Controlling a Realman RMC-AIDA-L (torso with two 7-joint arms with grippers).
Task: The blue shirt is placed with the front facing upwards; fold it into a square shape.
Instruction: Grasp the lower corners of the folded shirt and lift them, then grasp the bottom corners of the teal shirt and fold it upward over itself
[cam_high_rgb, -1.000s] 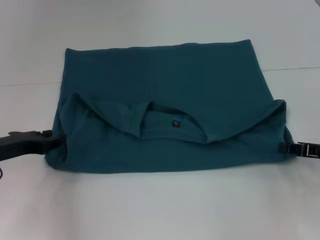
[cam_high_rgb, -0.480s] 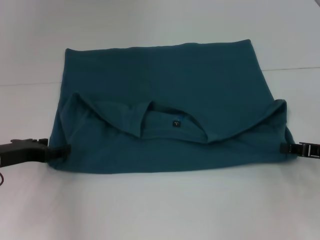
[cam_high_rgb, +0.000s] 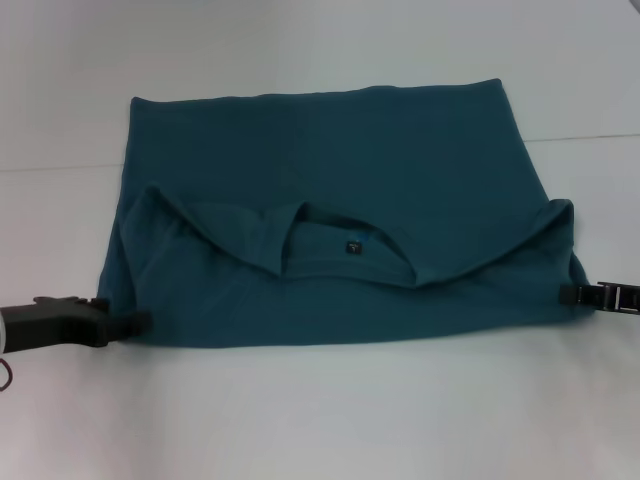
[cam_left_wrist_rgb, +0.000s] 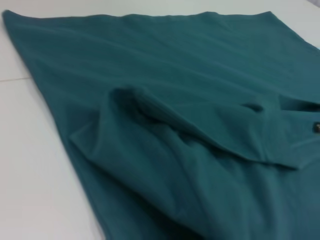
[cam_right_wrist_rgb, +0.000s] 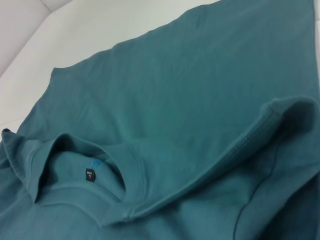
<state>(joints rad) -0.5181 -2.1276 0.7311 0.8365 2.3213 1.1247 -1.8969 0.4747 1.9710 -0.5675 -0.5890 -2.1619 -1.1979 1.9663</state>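
Teal cloth: we see one blue shirt (cam_high_rgb: 330, 220) folded on the white tabletop (cam_high_rgb: 320, 410). Two tools touch its near corners, left tool (cam_high_rgb: 125, 322) and right tool (cam_high_rgb: 572, 294); we cannot tell their grip.

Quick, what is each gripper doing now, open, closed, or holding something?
Left gripper: at the shirt's near left corner; open or closed cannot be told.
Right gripper: at the shirt's right edge; cannot be told either.
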